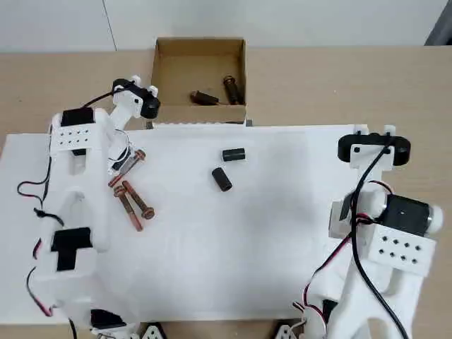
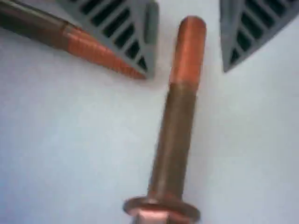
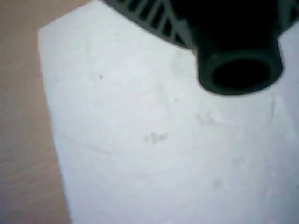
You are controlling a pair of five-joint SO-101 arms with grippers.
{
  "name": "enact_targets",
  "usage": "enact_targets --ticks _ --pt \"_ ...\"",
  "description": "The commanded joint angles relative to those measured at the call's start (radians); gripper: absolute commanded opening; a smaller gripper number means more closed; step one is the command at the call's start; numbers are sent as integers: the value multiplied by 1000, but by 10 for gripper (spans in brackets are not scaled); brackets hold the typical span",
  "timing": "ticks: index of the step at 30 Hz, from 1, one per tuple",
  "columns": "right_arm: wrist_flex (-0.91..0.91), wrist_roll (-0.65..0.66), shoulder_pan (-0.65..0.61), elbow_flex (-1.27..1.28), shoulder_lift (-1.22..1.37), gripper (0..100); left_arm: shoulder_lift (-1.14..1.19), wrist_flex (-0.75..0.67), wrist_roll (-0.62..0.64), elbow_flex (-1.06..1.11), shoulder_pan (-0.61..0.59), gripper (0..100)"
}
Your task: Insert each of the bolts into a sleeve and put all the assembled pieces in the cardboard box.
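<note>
Bolts of copper-brown metal with flanged heads, two of them (image 1: 128, 208) (image 1: 138, 198), are laid side by side near the left of the white paper sheet (image 1: 247, 247). Another bolt (image 2: 180, 121) is seen flat between the parted fingers of the left gripper (image 2: 184, 70). The right gripper (image 3: 233, 37) is clamped on a black cylindrical sleeve (image 3: 240, 70). Two loose black sleeves (image 1: 222, 179) (image 1: 234, 154) are placed mid-sheet. Farther off, two assembled pieces (image 1: 205, 97) (image 1: 232, 88) are lodged in the brown cardboard box (image 1: 200, 46).

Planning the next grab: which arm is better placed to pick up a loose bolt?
Left. The left pincer is open right over a bolt, fingers either side of its tip. The right pincer sits far across the mat and holds a sleeve.
</note>
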Motion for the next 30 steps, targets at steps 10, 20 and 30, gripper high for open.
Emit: enact_targets --ticks 10,20,30 --pt "-21 -18 4 -5 -24 4 212 100 -17 -311 6 99" --pt "-21 -18 4 -5 -24 4 399 203 -31 -549 9 99" --pt "-21 -18 4 -5 -21 4 439 330 -41 -742 38 95"
